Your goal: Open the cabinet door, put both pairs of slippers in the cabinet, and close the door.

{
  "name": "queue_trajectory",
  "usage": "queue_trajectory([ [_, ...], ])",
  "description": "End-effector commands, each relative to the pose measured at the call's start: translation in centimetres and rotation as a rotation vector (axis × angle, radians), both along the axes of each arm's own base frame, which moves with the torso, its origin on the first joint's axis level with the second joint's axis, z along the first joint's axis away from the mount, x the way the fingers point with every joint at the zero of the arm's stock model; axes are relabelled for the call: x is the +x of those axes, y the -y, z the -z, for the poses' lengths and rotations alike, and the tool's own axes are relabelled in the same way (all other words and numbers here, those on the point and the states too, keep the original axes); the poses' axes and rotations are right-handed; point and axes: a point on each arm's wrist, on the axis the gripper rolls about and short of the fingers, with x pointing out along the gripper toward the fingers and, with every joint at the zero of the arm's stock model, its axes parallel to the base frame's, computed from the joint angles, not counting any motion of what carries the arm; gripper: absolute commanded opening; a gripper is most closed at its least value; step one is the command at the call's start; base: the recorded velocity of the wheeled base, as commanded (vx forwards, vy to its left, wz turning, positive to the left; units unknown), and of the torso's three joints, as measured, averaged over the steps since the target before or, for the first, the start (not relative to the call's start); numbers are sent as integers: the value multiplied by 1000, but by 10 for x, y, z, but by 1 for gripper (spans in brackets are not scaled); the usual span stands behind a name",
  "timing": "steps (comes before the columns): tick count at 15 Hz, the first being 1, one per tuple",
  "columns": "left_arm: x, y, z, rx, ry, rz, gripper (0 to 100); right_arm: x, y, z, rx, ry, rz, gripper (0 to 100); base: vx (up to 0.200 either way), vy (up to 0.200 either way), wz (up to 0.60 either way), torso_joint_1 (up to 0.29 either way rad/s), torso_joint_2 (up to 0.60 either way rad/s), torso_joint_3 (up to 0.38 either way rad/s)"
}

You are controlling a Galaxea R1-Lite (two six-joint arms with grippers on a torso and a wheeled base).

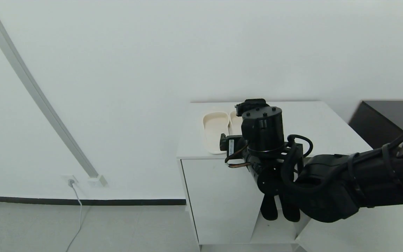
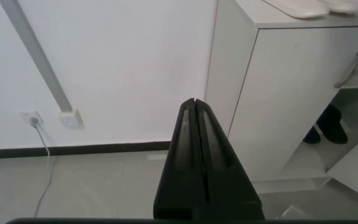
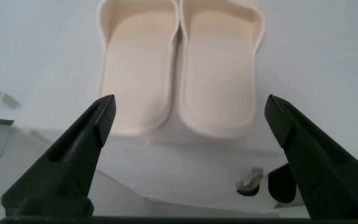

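A pair of cream slippers (image 1: pixel 215 131) (image 3: pixel 182 68) (image 2: pixel 319 6) lies side by side on top of the white cabinet (image 1: pixel 219 196) (image 2: pixel 278 93). My right gripper (image 3: pixel 191 115) hangs open just above them, one finger on each side of the pair, touching neither. A pair of black slippers (image 1: pixel 278 210) (image 2: pixel 328 124) stands on a shelf inside the cabinet, whose right door (image 1: pixel 362 231) is swung open. The left door with its handle (image 2: pixel 348 68) is closed. My left gripper (image 2: pixel 194 102) is shut on nothing, low down and left of the cabinet.
A wall outlet with a white cable (image 1: pixel 71 182) and a slanting grey conduit (image 1: pixel 37 94) are on the wall to the left. A dark piece of furniture (image 1: pixel 390 119) stands right of the cabinet. Open floor lies left of the cabinet.
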Motion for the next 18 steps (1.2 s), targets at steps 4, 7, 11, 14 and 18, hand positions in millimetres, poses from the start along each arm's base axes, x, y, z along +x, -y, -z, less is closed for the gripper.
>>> queue_trajectory([
  [4, 0, 0, 0, -2, -1, -1, 0, 10, -8, 24, -20, -19, 0, 100, 200, 0, 0, 2, 1, 1],
  [7, 0, 0, 0, -2, -1, -2, 0, 20, -10, 32, -11, -11, -10, 100, 0, 0, 0, 0, 0, 0],
  [11, 0, 0, 0, -2, -1, -2, 0, 37, -11, 35, -2, -7, -8, 100, 0, 0, 0, 0, 0, 0],
  [14, 0, 0, 0, -2, -1, -2, 0, 55, -16, 43, -20, -2, 2, 100, 0, 0, 0, 0, 0, 0],
  [18, 0, 0, 0, -3, -1, -2, 0, 70, -23, 47, -20, 15, 9, 100, 0, 0, 0, 0, 0, 0],
])
